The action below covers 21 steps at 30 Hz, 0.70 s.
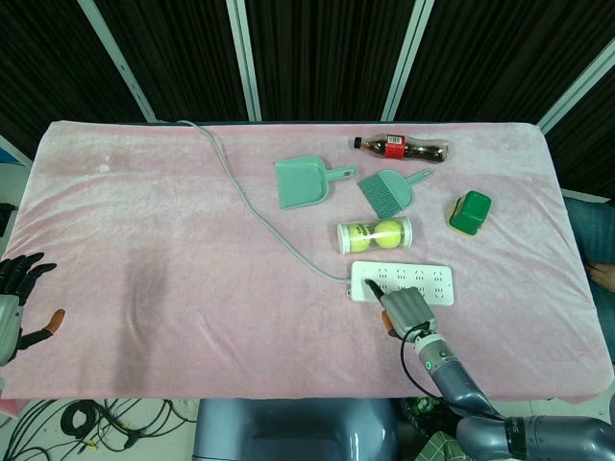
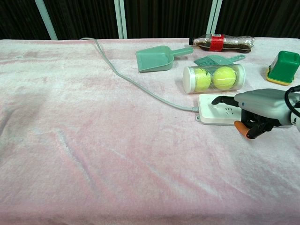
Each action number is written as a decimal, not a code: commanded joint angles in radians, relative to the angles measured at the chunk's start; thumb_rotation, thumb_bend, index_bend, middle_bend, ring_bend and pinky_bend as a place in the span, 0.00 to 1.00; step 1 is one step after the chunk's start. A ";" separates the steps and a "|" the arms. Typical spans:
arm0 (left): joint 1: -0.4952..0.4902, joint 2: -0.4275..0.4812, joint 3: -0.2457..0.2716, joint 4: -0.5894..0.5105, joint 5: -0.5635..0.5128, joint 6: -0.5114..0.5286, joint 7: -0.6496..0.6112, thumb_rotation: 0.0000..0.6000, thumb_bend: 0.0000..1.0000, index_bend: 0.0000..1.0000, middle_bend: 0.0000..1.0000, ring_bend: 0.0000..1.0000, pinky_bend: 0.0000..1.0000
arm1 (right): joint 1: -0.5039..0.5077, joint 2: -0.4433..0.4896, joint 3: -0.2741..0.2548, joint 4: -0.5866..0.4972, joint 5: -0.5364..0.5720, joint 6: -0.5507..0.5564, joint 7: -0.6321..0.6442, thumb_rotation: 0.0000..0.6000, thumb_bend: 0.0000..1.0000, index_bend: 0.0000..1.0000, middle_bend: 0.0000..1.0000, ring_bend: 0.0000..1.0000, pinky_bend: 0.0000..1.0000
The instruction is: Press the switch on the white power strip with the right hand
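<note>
The white power strip (image 1: pixel 423 281) lies flat on the pink cloth at the front right, its grey cable leaving from its left end. My right hand (image 1: pixel 405 309) hovers over the strip's near side. One dark finger (image 1: pixel 373 285) is stretched out to the strip's left end, and the other fingers are curled under. In the chest view that fingertip (image 2: pixel 216 100) sits on or just above the strip (image 2: pixel 211 116). The finger hides the switch, and contact cannot be judged. My left hand (image 1: pixel 17 288) holds nothing at the table's far left edge, fingers spread.
A clear tube of tennis balls (image 1: pixel 375 235) lies just behind the strip. Further back lie a green dustpan (image 1: pixel 303 181), a hand brush (image 1: pixel 389 190) and a cola bottle (image 1: pixel 401 148). A green box (image 1: pixel 470 213) stands to the right. The cable (image 1: pixel 240 182) runs to the back edge.
</note>
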 commanded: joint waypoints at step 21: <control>0.002 0.001 -0.001 0.000 -0.003 0.001 -0.001 1.00 0.31 0.20 0.11 0.05 0.08 | 0.006 -0.001 -0.002 0.003 0.016 0.000 -0.007 1.00 0.64 0.04 0.99 1.00 1.00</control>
